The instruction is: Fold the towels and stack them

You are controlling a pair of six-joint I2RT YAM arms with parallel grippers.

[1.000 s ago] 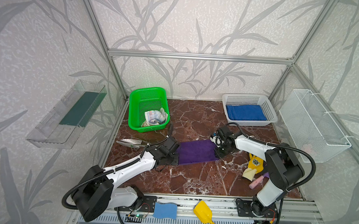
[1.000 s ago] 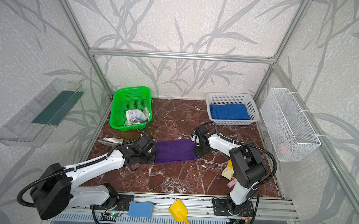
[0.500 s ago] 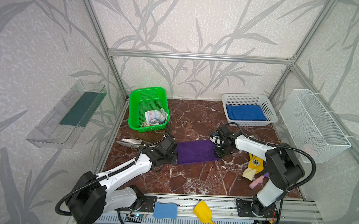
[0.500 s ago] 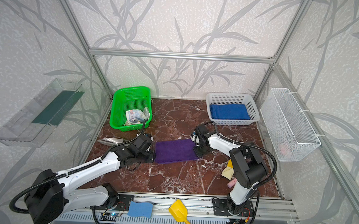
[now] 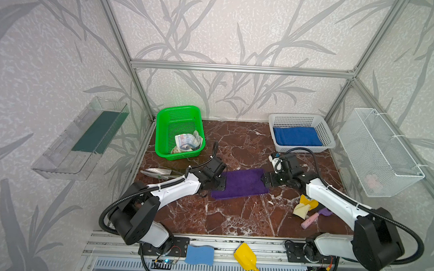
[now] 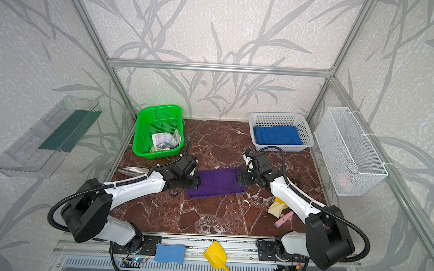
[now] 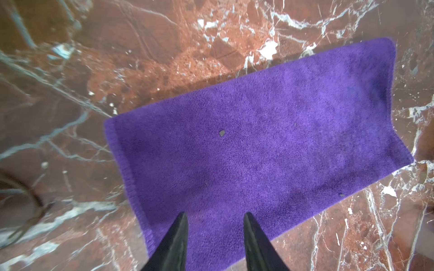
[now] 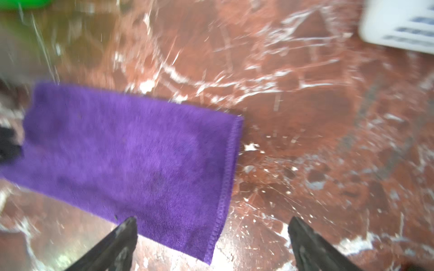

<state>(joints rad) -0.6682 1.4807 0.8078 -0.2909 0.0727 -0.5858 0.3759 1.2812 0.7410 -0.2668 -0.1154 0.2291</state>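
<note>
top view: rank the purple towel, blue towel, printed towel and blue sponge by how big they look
1. purple towel, lying flat
2. blue towel, folded
3. printed towel and sponge: these look about alike. The towel is crumpled and the sponge sits nearer the camera, so they are left unranked.

The marble tabletop (image 5: 232, 218) is being occupied: purple towel (image 5: 241, 183) centrally, green basket (image 5: 178, 116) at eleven o'clock, white basket (image 5: 298, 121) at one.

Both top views are bright, evenly lit and sharp. Ahead of the right end effector (image 8: 212, 219) everything smears with motion blur. Ahead of the left end effector (image 7: 213, 214) the purple towel (image 7: 258, 140) is crisp, casting a soft shadow on the table (image 7: 164, 47) beyond.
</note>
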